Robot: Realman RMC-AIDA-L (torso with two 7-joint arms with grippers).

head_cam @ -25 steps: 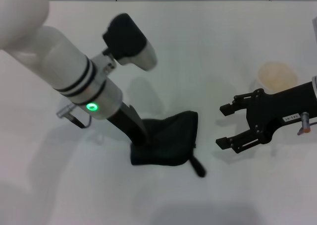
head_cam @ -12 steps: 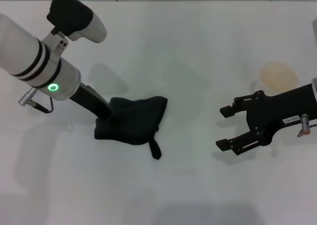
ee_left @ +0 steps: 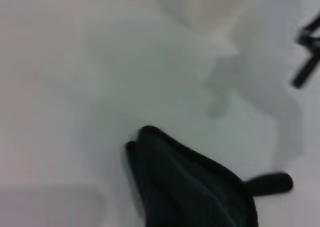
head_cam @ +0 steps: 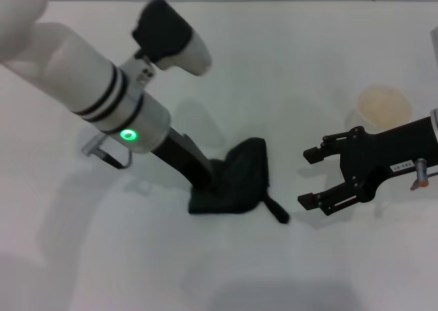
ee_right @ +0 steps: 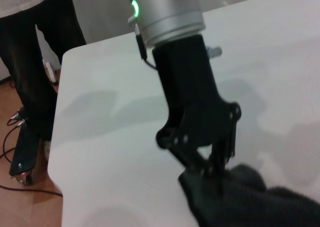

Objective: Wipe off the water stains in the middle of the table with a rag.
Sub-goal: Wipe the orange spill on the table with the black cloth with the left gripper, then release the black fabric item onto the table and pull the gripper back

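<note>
The left gripper (head_cam: 209, 181) is down on the table (head_cam: 287, 64), with its tips pushed into the rag (head_cam: 236, 184). In the right wrist view the left gripper (ee_right: 212, 169) has its black fingers (ee_right: 225, 152) close together, pinching a bit of the rag (ee_right: 240, 199) at its edge. The fingers point down and dig into the soft black cloth. Above them is the black hand part, then a silver ring with a small green light (head_cam: 126, 134), then the thick white arm going up and away to the robot's left.

The rag lies flat on the white table, near the middle and a little toward the robot. It is bunched and folded. A short black strap (head_cam: 275, 210) sticks out from its corner toward the robot's right side. In the left wrist view the rag (ee_left: 190, 187) shows as a dark heap with the strap (ee_left: 265, 183) poking out beside it.

The right gripper (head_cam: 316, 176) is off to the right, near the rag but not touching it. Its two black fingers are spread wide apart and hold nothing. It hangs just over the table.

Behind the right gripper stands a pale beige cup (head_cam: 383, 105) on the table. It is well apart from the rag.

No orange-brown spot shows on the bare table around the rag.
</note>
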